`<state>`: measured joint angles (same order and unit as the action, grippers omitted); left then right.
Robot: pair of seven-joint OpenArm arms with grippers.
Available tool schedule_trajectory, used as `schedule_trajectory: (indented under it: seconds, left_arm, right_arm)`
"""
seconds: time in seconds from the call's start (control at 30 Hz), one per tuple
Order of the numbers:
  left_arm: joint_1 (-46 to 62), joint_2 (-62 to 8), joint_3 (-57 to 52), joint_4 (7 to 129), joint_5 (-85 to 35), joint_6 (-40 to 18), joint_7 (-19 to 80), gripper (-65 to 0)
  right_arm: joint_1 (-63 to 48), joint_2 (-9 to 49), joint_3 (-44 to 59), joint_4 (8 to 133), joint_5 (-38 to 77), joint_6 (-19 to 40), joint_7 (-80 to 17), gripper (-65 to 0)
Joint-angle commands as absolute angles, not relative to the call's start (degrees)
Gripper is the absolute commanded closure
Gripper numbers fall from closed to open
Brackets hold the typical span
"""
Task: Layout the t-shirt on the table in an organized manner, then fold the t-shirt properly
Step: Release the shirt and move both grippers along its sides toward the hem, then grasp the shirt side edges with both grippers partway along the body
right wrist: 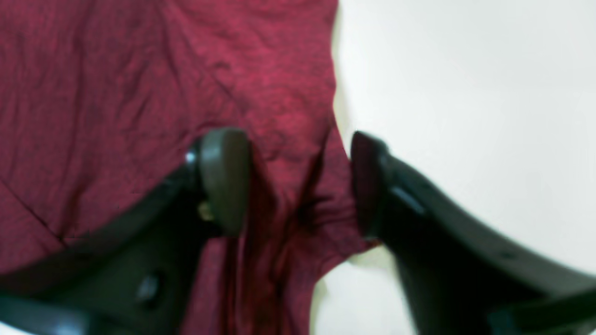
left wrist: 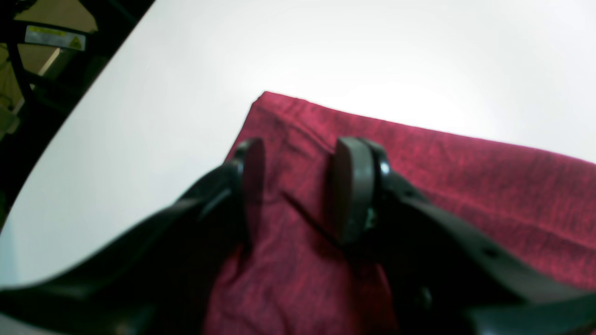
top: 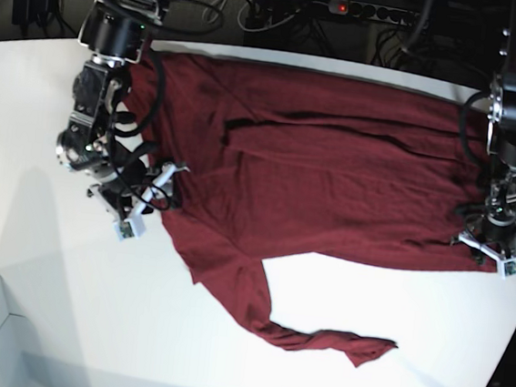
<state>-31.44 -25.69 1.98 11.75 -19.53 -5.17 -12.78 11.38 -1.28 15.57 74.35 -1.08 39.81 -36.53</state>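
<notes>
Bare table (top: 42, 255) lies open all along the near side of the t-shirt (top: 333, 173), broken only by its trailing sleeve. At the t-shirt's two ends, both arms stand over the cloth, blocking passage there.

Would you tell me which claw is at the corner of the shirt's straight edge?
The left claw; it straddles cloth at the shirt's square corner, while the right claw works a bunched, curved side edge.

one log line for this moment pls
t-shirt: spread on table, one sleeve trailing | left gripper: fingers straddle cloth corner | right gripper: fingers apart around bunched edge
</notes>
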Motion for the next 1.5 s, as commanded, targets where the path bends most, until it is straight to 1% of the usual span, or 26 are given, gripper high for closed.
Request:
schedule_trajectory:
  seconds: [0.0,0.1,0.13,0.3,0.53,0.73,1.0,1.07,1.3,1.47]
  left_arm:
    - [-31.6,-26.5,2.0,11.7,-19.0,-4.9,-10.2,-24.3]
    - [-31.4,-26.5,2.0,11.7,-19.0,-4.9,-10.2,-24.3]
    - [-31.3,-26.5,2.0,11.7,-19.0,-4.9,-10.2,-24.3]
    - [-30.7,-26.6,1.8,11.7,-19.0,-4.9,-10.2,-24.3]
    - [-29.9,-26.6,1.8,11.8,-19.3,-4.9,-10.2,-24.3]
    - [-29.8,-26.5,1.7,11.9,-19.4,-4.9,-10.2,-24.3]
    - [-29.8,-26.5,1.7,12.1,-19.4,-4.8,-10.2,-24.3]
    - [-29.8,-26.5,1.7,12.1,-19.4,-4.8,-10.2,-24.3]
    - [-29.8,-26.6,1.7,12.5,-19.5,-4.8,-10.3,-24.3]
    - [-30.2,-26.7,1.7,16.5,-19.5,-4.8,-10.3,-24.2]
  right_arm:
    - [12.6,-1.3,15.2,75.2,0.0,40.0,-35.3,-20.1]
    - [12.6,-1.2,14.2,75.2,0.0,40.0,-35.3,-3.8]
    - [12.5,-1.2,14.2,75.2,0.0,40.0,-35.3,0.0]
    - [11.4,-1.0,14.6,78.0,0.0,40.0,-35.6,0.0]
    - [2.5,-1.3,14.4,94.3,0.3,40.0,-35.4,0.0]
    - [-4.7,-1.3,14.5,102.2,0.3,40.0,-35.3,0.0]
    - [-6.8,-1.1,14.7,101.8,0.3,40.0,-35.3,0.0]
    - [-7.6,-1.2,16.4,101.8,0.3,40.0,-35.3,0.0]
    - [-7.5,-4.3,22.1,101.7,0.3,40.0,-35.2,0.0]
    - [-7.7,-4.4,22.1,101.5,0.3,40.0,-35.2,0.0]
